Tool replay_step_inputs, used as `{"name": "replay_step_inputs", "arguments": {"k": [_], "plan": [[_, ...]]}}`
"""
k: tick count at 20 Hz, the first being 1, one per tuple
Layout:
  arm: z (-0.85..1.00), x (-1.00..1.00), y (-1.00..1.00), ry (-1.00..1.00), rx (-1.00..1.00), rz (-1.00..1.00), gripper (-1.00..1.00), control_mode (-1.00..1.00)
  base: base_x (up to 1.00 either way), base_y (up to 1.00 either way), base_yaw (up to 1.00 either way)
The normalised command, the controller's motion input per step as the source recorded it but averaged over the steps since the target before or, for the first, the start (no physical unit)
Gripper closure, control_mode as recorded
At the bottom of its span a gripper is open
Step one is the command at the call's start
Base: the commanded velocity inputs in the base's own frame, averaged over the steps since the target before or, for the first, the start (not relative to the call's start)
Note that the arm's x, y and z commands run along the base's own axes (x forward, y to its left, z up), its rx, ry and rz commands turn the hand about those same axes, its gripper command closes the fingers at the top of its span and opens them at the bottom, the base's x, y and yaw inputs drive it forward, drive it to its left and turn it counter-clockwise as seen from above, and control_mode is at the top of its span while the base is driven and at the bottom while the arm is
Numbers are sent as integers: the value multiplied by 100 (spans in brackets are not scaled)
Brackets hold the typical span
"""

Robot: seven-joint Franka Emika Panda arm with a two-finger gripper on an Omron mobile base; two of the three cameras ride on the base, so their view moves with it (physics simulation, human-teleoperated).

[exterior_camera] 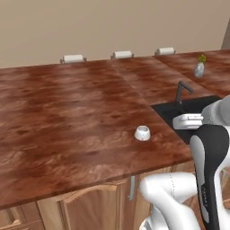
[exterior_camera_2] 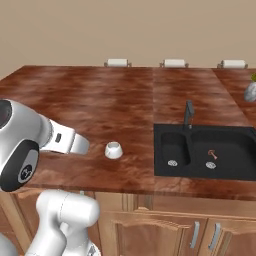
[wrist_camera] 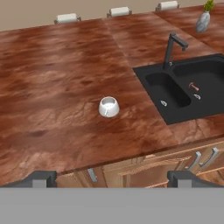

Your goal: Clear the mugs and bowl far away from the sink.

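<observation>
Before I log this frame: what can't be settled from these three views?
- Small white vessel on the wooden counter: too small in every view to tell mug from bowl; no handle is discernible.
- Small reddish item in the black sink's larger basin: too tiny to identify.
- Grey vase with green sprig: cut by the right edge in the right base view.
- Open gripper: just its fingertips rise at the hand view's bottom.

Sink (exterior_camera: 188,117): right part hidden behind the arm in left base view. Small reddish thing (exterior_camera_2: 212,154) in its larger basin, too small to identify. Vase (exterior_camera_2: 251,91) behind sink, cut by right edge in right base view.
</observation>
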Motion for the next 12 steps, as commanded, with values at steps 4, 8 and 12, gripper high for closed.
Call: {"name": "replay_step_inputs", "arguments": {"k": [4,8,12], "plan": [[0,0,0,0,0,0,-100,100,-20,0,0],[0,0,0,0,0,0,-100,100,0,11,0],[0,0,0,0,0,0,-100,100,1,40,-1]]}}
